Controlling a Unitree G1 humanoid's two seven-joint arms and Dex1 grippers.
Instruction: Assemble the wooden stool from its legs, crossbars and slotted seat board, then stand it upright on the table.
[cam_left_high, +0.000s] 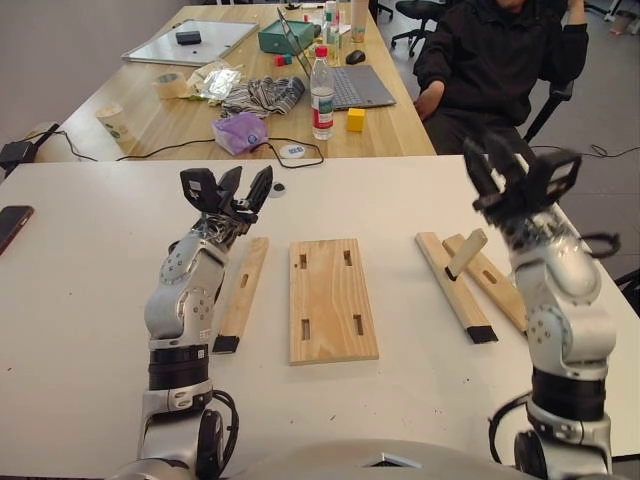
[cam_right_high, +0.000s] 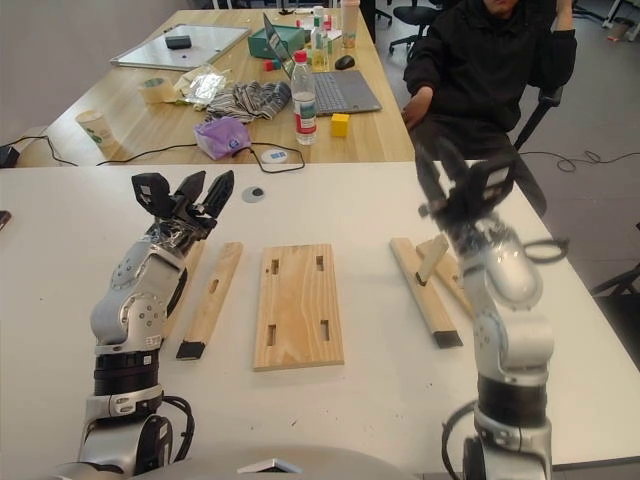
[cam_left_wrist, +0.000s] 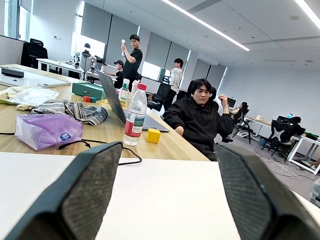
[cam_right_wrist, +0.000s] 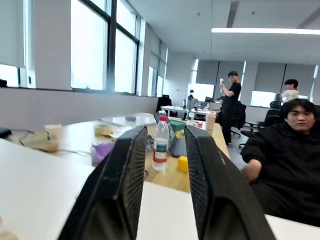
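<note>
A pale wooden seat board (cam_left_high: 333, 300) lies flat in the middle of the white counter (cam_left_high: 90, 290): a smooth rectangle with visible grain and four small rectangular slots cut through it. Just to its left lies a long narrow leg (cam_left_high: 241, 293) of the same wood, with one slot along its length and a dark cap on its near end. To the right of the board lie two more legs, the nearer (cam_left_high: 455, 286) also dark-capped, the farther (cam_left_high: 495, 285) partly hidden behind the right arm. A short crossbar (cam_left_high: 466, 253) stands tilted in the nearer leg's slot. The left gripper (cam_left_high: 247, 185) hovers over the far end of the left leg, its fingers (cam_left_wrist: 90, 195) spread wide, their dark pads finely textured. The right gripper (cam_left_high: 490, 160) is raised above the right-hand pieces, its black fingers (cam_right_wrist: 125, 185) a narrow gap apart, holding nothing.
</note>
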